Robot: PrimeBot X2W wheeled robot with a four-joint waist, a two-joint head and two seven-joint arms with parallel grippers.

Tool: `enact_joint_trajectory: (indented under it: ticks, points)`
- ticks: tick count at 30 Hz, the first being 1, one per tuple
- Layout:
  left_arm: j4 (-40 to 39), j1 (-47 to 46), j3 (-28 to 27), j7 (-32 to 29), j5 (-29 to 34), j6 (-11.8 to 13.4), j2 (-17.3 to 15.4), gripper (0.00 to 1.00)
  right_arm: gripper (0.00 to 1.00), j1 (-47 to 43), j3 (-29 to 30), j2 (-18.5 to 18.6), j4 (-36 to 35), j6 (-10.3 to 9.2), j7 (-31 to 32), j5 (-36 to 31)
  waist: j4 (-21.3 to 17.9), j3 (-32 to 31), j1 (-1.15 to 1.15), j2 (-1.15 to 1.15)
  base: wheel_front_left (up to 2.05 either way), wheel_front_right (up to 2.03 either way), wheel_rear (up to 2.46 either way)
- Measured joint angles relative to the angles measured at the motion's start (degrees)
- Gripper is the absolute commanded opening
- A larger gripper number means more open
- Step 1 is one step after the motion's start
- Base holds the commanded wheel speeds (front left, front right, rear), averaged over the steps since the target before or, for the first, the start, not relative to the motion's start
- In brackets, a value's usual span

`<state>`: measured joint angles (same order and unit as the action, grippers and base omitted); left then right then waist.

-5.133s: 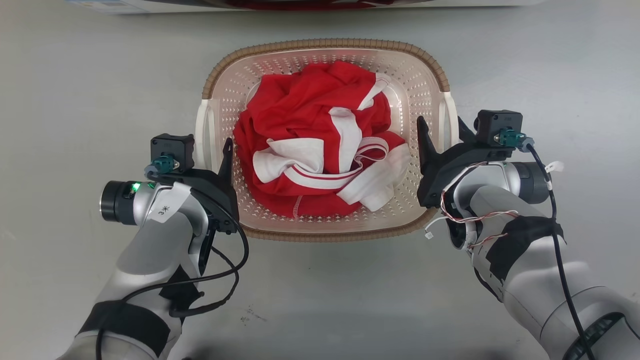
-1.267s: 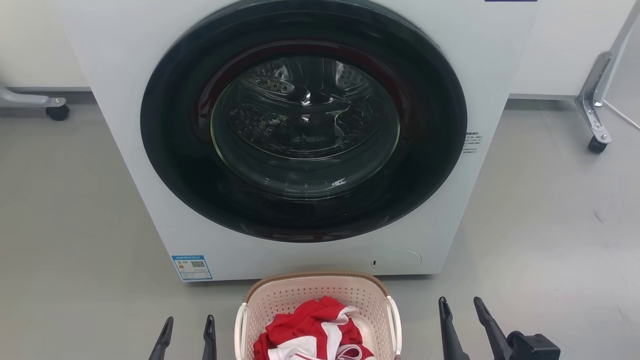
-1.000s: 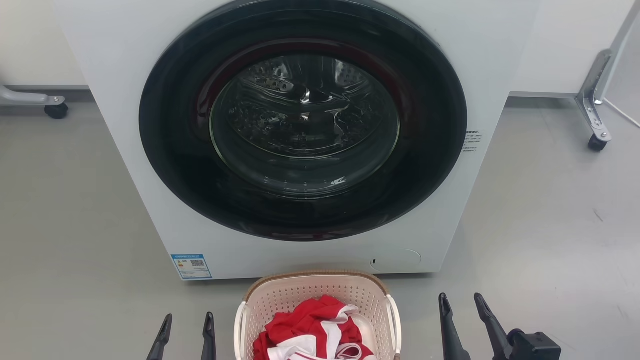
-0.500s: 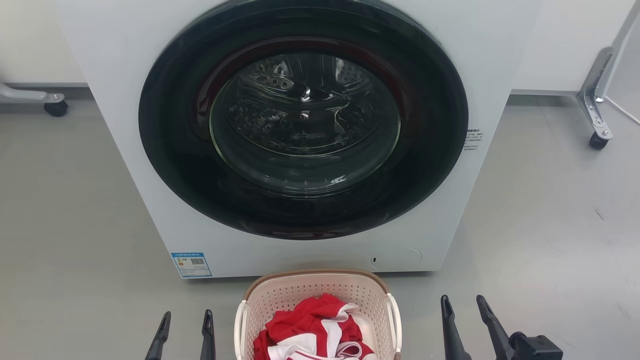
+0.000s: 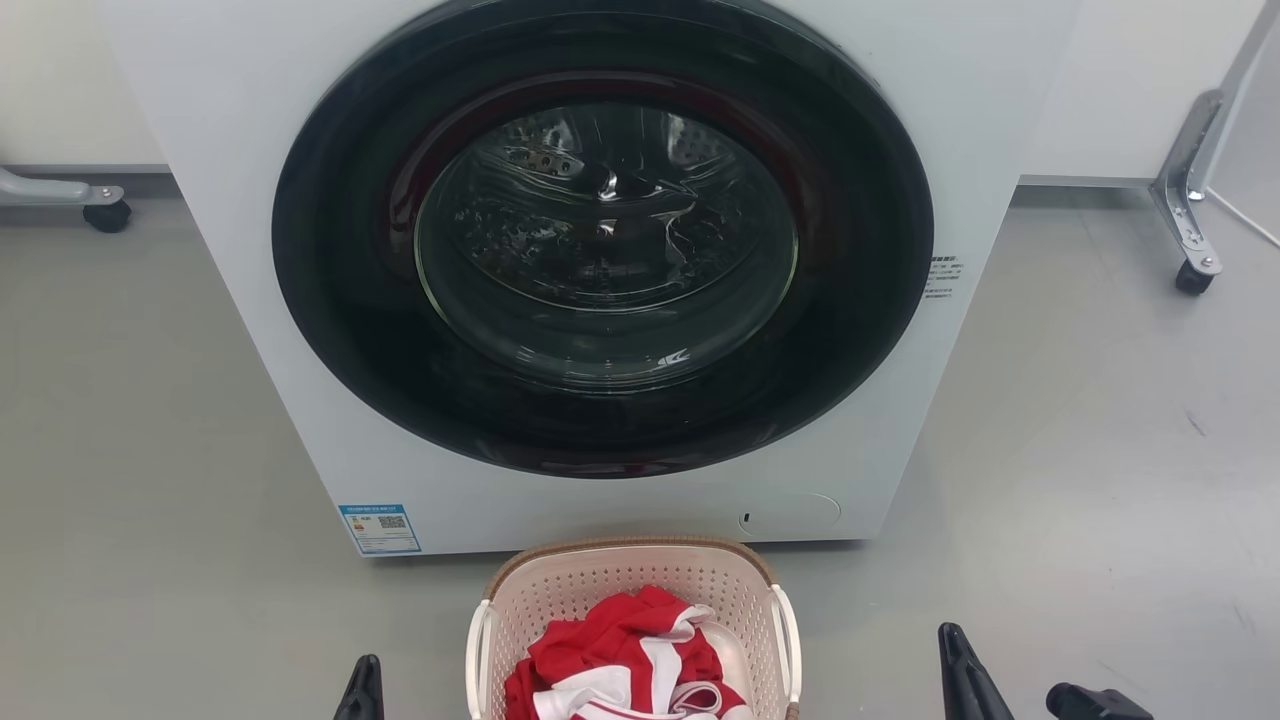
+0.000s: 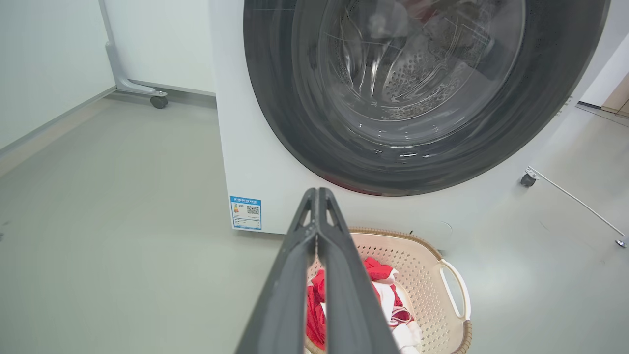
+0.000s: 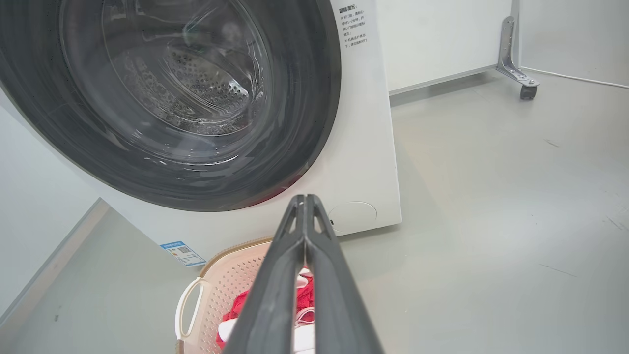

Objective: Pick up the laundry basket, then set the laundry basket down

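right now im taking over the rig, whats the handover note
Left gripper: shut, empty, off to the basket's left.
Right gripper: shut, empty, off to the basket's right.
Basket: upright on the floor just in front of the washer, red and white clothes inside, neither gripper touching it.
Done: the basket looks set down and let go.
Left: nothing obvious on this job; confirm the basket sits steady before moving on.
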<state>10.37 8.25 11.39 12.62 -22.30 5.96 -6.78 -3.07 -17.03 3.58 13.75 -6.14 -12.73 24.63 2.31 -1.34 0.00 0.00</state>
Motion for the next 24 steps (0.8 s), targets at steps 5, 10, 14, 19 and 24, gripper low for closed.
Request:
enact_joint_trajectory:
  ticks: [5, 10, 14, 19, 24]
  points:
    - [0.3, -0.6, -1.0, -1.3, -4.6, -0.7, 0.3, 0.00, 0.00, 0.2, 1.4, 0.0, 0.1, 0.68, 1.2, 4.5, -0.1, 0.1, 0.00, 0.00, 0.00, 0.00, 0.00]
    - [0.6, -1.1, -1.9, -2.4, -8.7, -1.5, 0.6, 0.00, 0.00, 0.4, 2.8, -0.1, 0.3, 1.52, 2.4, 8.3, -0.3, 0.2, 0.00, 0.00, 0.00, 0.00, 0.00]
    - [0.9, -1.5, -2.7, -3.5, -11.6, -2.0, 0.7, 0.00, 0.00, 0.8, 4.0, -0.2, 0.4, 2.02, 3.3, 11.4, -0.4, 0.2, 0.00, 0.00, 0.00, 0.00, 0.00]
    - [1.3, -2.4, -3.6, -4.6, -15.6, -2.6, 1.0, 0.00, 0.00, 1.4, 5.4, -0.3, 0.6, 2.70, 4.6, 15.1, -0.5, 0.3, 0.00, 0.00, 0.00, 0.00, 0.00]
    - [1.8, -3.0, -4.6, -5.5, -19.6, -3.5, 1.2, 0.00, 0.00, 1.6, 6.8, -0.4, 1.0, 3.47, 5.6, 18.9, -0.6, 0.4, 0.00, 0.00, 0.00, 0.00, 0.00]
